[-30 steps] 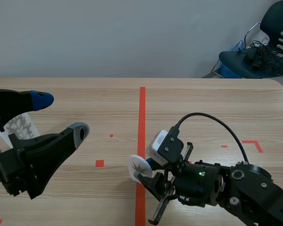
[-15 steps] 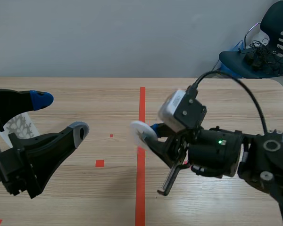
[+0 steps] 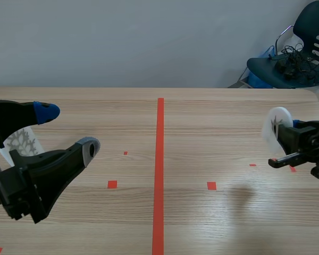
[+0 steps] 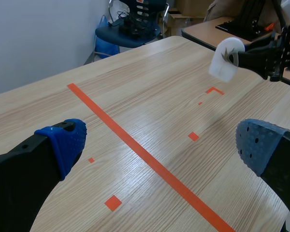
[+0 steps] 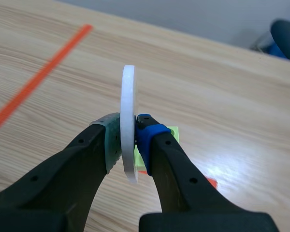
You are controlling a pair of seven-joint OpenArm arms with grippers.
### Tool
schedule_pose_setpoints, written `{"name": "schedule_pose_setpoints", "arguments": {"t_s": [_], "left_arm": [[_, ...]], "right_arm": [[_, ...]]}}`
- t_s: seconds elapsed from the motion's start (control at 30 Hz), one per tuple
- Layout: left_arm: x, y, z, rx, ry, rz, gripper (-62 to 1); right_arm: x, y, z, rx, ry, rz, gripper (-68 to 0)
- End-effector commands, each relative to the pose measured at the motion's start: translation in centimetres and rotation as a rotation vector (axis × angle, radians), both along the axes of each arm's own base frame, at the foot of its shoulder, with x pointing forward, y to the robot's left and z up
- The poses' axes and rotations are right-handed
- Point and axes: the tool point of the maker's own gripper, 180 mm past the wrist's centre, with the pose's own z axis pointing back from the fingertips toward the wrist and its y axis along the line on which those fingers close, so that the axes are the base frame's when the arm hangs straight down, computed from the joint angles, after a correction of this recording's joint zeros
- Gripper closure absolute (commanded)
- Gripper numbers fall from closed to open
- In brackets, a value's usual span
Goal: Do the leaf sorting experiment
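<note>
Two-fingered left gripper (image 3: 67, 130): spread wide, nothing gripped, low at the left.
Leaf disc (image 3: 274, 129): pinched upright above the table (image 3: 202, 122), far right.
Right gripper (image 5: 128, 141): clamped across the disc's flat faces.
Handling: judged light, stiff, smooth; best pinched across flat faces.

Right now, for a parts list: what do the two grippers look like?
Both black, with two thick tapering fingers. The left gripper has a blue pad and a grey-blue dotted one; the right gripper, a grey-green pad and a blue one.
</note>
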Motion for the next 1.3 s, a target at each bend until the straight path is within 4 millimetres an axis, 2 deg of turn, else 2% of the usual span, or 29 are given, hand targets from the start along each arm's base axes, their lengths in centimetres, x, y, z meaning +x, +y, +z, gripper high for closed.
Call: {"name": "schedule_pose_setpoints", "arguments": {"t_s": [0.0,0.13,0.33,0.43,0.53,0.6,0.73,0.87,0.97,1.07,1.13,1.2,1.27], "left_arm": [[0.2,0.2,0.5,-0.016,-0.015,0.003,-62.3],[0.2,0.2,0.5,-0.016,-0.015,0.003,-62.3],[0.2,0.2,0.5,-0.015,-0.015,0.003,-62.3],[0.2,0.2,0.5,-0.015,-0.015,0.003,-62.3],[0.2,0.2,0.5,-0.014,-0.015,0.002,-62.3],[0.2,0.2,0.5,-0.014,-0.015,0.002,-62.3],[0.2,0.2,0.5,-0.014,-0.015,0.002,-62.3],[0.2,0.2,0.5,-0.014,-0.015,0.002,-62.3],[0.2,0.2,0.5,-0.014,-0.015,0.002,-62.3],[0.2,0.2,0.5,-0.014,-0.015,0.002,-62.3],[0.2,0.2,0.5,-0.014,-0.015,0.002,-62.3],[0.2,0.2,0.5,-0.014,-0.015,0.002,-62.3],[0.2,0.2,0.5,-0.013,-0.015,0.002,-62.3]], "right_arm": [[1.1,-0.9,-0.3,0.010,-0.018,-0.034,-6.3],[1.4,-3.4,-2.6,0.021,0.010,-0.107,-6.3],[1.8,-7.2,-3.8,-0.002,0.017,-0.241,-6.3],[1.4,-8.0,-5.1,-0.001,0.053,-0.268,-6.4],[1.1,-8.2,-5.6,-0.002,0.065,-0.273,-7.1],[1.1,-8.3,-5.6,-0.006,0.069,-0.273,-11.1],[1.0,-8.7,-5.5,-0.010,0.072,-0.278,-29.9],[1.4,-8.8,-3.2,0.009,0.027,-0.230,-45.8],[1.0,-9.4,-0.3,-0.019,-0.012,-0.193,-50.9],[0.1,-10.7,3.4,-0.043,-0.083,-0.215,-54.3],[-0.6,-11.0,5.6,-0.040,-0.122,-0.219,-58.1],[-1.0,-10.0,7.1,-0.054,-0.141,-0.178,-62.5],[-1.4,-7.9,7.8,-0.066,-0.132,-0.102,-64.4]]}}
